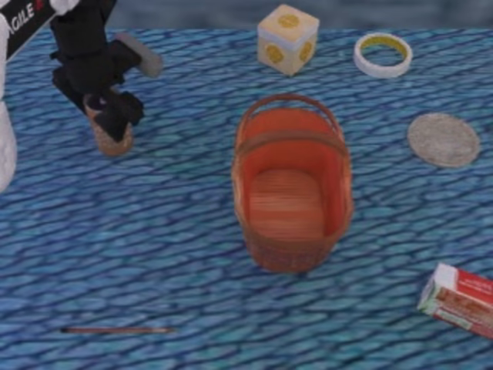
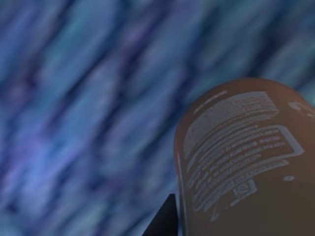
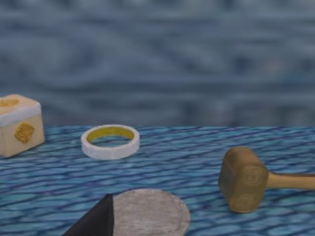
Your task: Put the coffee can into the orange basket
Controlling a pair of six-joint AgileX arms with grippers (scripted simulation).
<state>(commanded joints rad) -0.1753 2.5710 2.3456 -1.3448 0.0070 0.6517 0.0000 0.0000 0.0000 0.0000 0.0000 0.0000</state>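
Your left gripper [image 1: 112, 116] sits over the coffee can [image 1: 114, 139]; whether the fingers are clenched cannot be told. A loose hold risks dropping it before the orange basket [image 1: 337, 173].

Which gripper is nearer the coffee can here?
The left. The left gripper is down on the coffee can at the table's far left, the can close in its wrist view. The right gripper is out of the top view, over by the grey disc on the right.

Black left tool [image 1: 108, 112] on a white arm lettered "AGILE".
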